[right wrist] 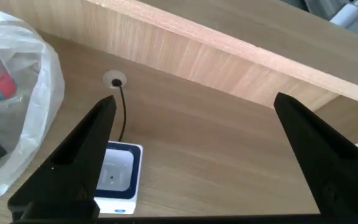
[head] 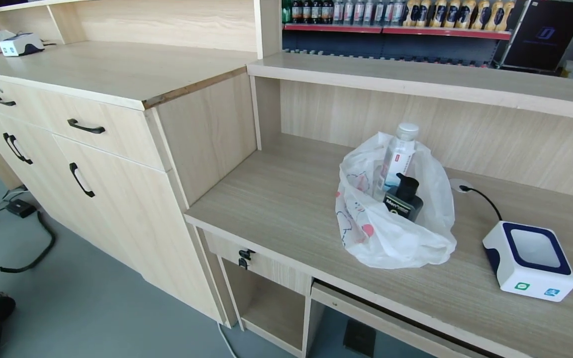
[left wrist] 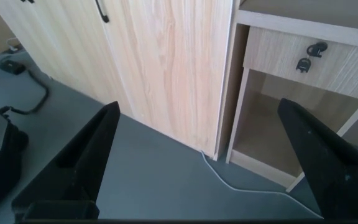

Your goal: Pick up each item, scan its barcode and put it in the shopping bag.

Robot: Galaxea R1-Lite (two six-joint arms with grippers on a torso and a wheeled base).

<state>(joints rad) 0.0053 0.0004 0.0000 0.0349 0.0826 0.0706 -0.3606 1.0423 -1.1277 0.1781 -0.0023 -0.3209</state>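
Shopping bag [head: 397, 241] sits beside scanner [head: 529, 259] below right tool [right wrist: 194, 99]; it and left tool [left wrist: 199, 104] gape apart

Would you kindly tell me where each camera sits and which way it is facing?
Head view: high on the robot, looking forward and down at the counter, shopping bag and scanner.
Left wrist view: before the cupboard, angled down at it and the keyed drawer, open left claw in frame.
Right wrist view: above the counter, looking down, open right claw in frame.
Head and right wrist views share the shopping bag and scanner.
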